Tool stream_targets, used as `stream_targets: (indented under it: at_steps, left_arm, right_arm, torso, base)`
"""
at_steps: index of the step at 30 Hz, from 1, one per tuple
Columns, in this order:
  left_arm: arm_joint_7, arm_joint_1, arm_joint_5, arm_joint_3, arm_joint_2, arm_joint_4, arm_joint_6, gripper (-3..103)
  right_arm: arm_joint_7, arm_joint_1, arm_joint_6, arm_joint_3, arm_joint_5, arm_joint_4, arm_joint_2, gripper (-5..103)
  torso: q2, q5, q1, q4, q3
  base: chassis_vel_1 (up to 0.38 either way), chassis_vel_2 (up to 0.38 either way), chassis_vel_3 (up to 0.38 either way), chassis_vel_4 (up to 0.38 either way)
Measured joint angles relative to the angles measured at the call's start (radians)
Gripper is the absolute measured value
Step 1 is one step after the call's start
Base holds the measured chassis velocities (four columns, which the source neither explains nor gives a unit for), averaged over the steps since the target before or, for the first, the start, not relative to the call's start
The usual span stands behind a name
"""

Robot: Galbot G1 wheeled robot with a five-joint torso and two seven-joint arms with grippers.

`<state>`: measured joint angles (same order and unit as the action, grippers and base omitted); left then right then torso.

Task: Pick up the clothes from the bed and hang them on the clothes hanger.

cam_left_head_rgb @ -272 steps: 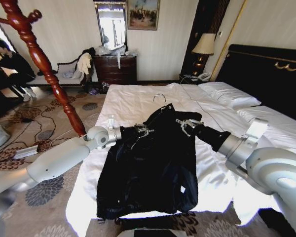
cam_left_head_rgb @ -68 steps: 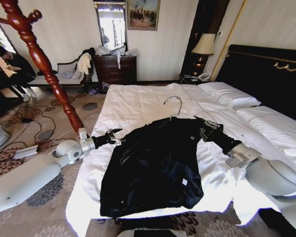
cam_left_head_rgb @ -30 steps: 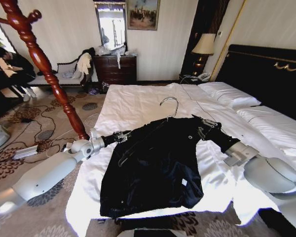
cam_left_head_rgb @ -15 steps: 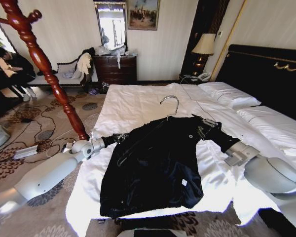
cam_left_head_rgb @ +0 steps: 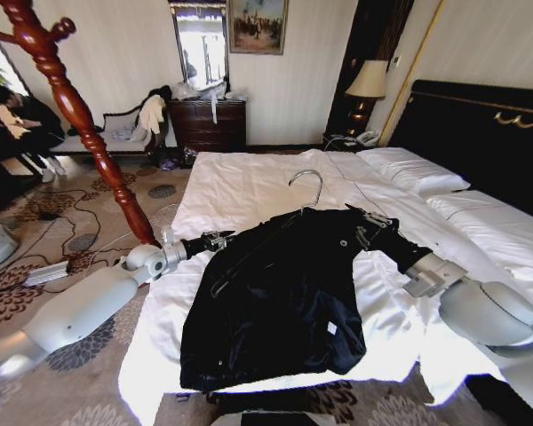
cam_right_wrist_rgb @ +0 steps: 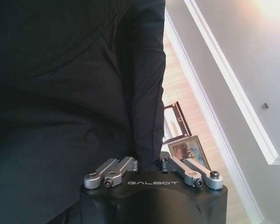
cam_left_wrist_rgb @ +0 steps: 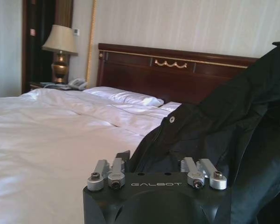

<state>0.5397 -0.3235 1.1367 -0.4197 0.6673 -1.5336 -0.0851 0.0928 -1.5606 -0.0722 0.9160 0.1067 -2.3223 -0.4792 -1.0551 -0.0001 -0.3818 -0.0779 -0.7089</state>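
Observation:
The black jacket (cam_left_head_rgb: pixel 284 293) hangs spread over the white bed (cam_left_head_rgb: pixel 240 177), lifted at its shoulders, with a small white tag (cam_left_head_rgb: pixel 331 327) low on it. The clothes hanger sits inside it; its silver hook (cam_left_head_rgb: pixel 307 185) sticks up from the collar. My right gripper (cam_left_head_rgb: pixel 370 229) is shut on the jacket's right shoulder, and in the right wrist view its linkages (cam_right_wrist_rgb: pixel 148 158) close onto the black cloth (cam_right_wrist_rgb: pixel 60 93). My left gripper (cam_left_head_rgb: pixel 220 238) is at the left shoulder edge. In the left wrist view it (cam_left_wrist_rgb: pixel 154 156) stands open against the jacket (cam_left_wrist_rgb: pixel 233 121).
A twisted red-brown coat stand (cam_left_head_rgb: pixel 80 115) rises left of the bed beside my left arm. The black headboard (cam_left_head_rgb: pixel 480 133) and pillows lie at the right, a lamp (cam_left_head_rgb: pixel 366 84) and dresser (cam_left_head_rgb: pixel 209 124) by the far wall. Patterned carpet with cables lies left.
My left gripper has moved down at the jacket's left shoulder. The jacket, the hanger hook and my right arm have moved too.

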Motion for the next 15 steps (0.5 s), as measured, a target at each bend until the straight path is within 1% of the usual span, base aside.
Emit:
stream_targets:
  at_steps: [1, 2, 3, 4, 7, 8, 10, 11, 13, 14, 15]
  left_arm:
    - [0.003, 0.009, -0.002, -0.007, 0.005, 0.006, 0.001, 56]
    - [0.003, 0.009, -0.002, -0.007, 0.005, 0.006, 0.001, 56]
    - [0.006, 0.026, -0.004, -0.021, 0.015, 0.018, 0.003, 61]
    - [0.008, 0.039, -0.005, -0.031, 0.022, 0.026, 0.004, 61]
    - [0.019, 0.079, -0.005, -0.070, 0.046, 0.057, 0.005, 78]
    - [0.019, 0.079, -0.005, -0.070, 0.046, 0.057, 0.005, 78]
    - [0.036, 0.098, -0.007, -0.100, 0.057, 0.071, 0.005, 89]
    - [0.042, 0.104, -0.008, -0.109, 0.059, 0.074, 0.005, 97]
    - [0.048, 0.109, -0.010, -0.118, 0.063, 0.077, 0.005, 97]
    - [0.055, 0.114, -0.010, -0.129, 0.067, 0.080, 0.005, 94]
    - [0.067, 0.122, -0.010, -0.140, 0.075, 0.085, 0.004, 89]
  right_arm:
    - [0.000, -0.005, 0.000, 0.004, 0.000, -0.001, 0.001, 16]
    - [0.000, -0.005, 0.000, 0.004, 0.000, -0.001, 0.001, 16]
    - [0.000, -0.013, 0.000, 0.012, -0.001, -0.003, 0.002, 16]
    - [0.000, -0.018, 0.000, 0.016, -0.001, -0.005, 0.003, 16]
    - [0.000, -0.028, 0.000, 0.027, -0.005, -0.008, 0.003, 16]
    - [0.000, -0.028, 0.000, 0.027, -0.005, -0.008, 0.003, 16]
    - [0.000, -0.030, 0.000, 0.031, -0.007, -0.009, 0.003, 16]
    - [0.000, -0.030, 0.000, 0.031, -0.008, -0.009, 0.003, 16]
    - [0.000, -0.030, 0.000, 0.032, -0.009, -0.010, 0.003, 16]
    - [0.000, -0.029, 0.000, 0.033, -0.010, -0.010, 0.003, 16]
    - [0.000, -0.029, 0.000, 0.037, -0.013, -0.010, 0.004, 16]
  torso:
    - [0.000, 0.0000, 0.000, 0.0000, 0.000]
    - [0.000, 0.0000, 0.000, 0.0000, 0.000]
    - [0.000, 0.0000, 0.000, -0.0001, 0.000]
    - [0.000, 0.0001, 0.000, -0.0002, 0.000]
    - [0.000, 0.0002, 0.000, -0.0002, 0.000]
    - [0.000, 0.0002, 0.000, -0.0002, 0.000]
    - [0.000, 0.0000, 0.000, 0.0001, 0.000]
    - [0.000, 0.0001, 0.000, 0.0000, 0.000]
    - [0.000, 0.0001, 0.000, 0.0001, 0.000]
    - [0.000, 0.0001, 0.000, 0.0001, 0.000]
    - [0.000, 0.0001, 0.000, 0.0000, 0.000]
  base:
    - [0.000, 0.000, 0.000, 0.000]
    - [0.000, 0.000, 0.000, 0.000]
    - [0.000, 0.000, 0.000, 0.000]
    - [0.000, 0.000, 0.000, 0.000]
    - [0.000, 0.000, 0.000, 0.000]
    - [0.000, 0.000, 0.000, 0.000]
    - [0.000, 0.000, 0.000, 0.000]
    - [0.000, 0.000, 0.000, 0.000]
    - [0.000, 0.000, 0.000, 0.000]
    - [0.000, 0.000, 0.000, 0.000]
    - [0.000, 0.000, 0.000, 0.000]
